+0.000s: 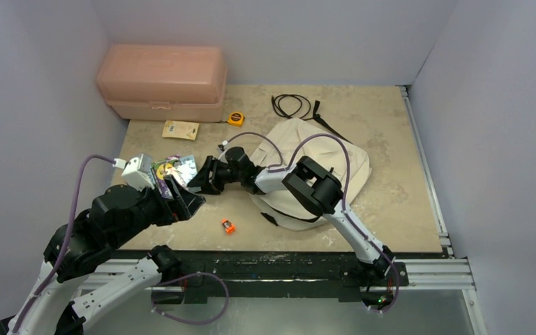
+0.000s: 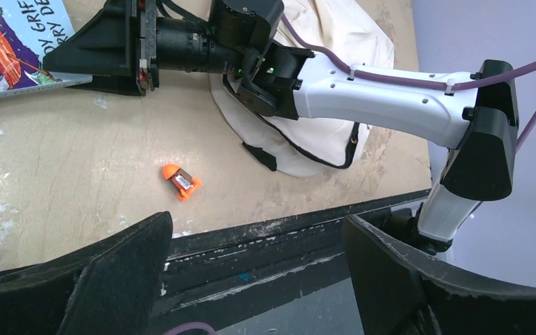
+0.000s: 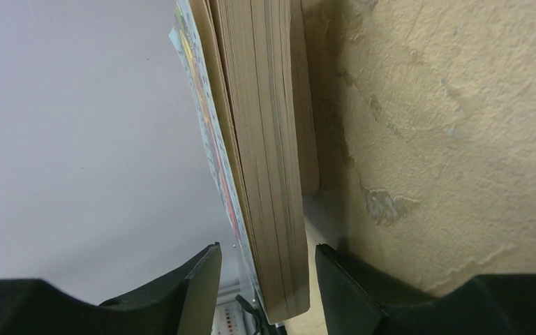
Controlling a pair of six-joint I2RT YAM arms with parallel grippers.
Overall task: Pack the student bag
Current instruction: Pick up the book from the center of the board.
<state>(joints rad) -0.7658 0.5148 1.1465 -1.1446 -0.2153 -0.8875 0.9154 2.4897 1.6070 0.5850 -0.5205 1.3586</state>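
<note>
The right arm hides much of the cream bag point(image 1: 357, 171), which lies flat on the right half of the bench point(image 1: 391, 209); I cannot see its opening. The book point(image 3: 272, 139) shows its page edge and part of its colourful cover. The right end effector point(image 3: 265, 248) has one finger on each side of this book, with narrow gaps, not clenched. The left end effector point(image 2: 257, 230) is released, with nothing between its fingers. A small orange thing point(image 2: 180, 182), hard to identify, lies near the front edge. At the back are a pink box point(image 1: 160, 80), a yellow tape measure point(image 1: 235, 118) and a black cord point(image 1: 292, 106).
</note>
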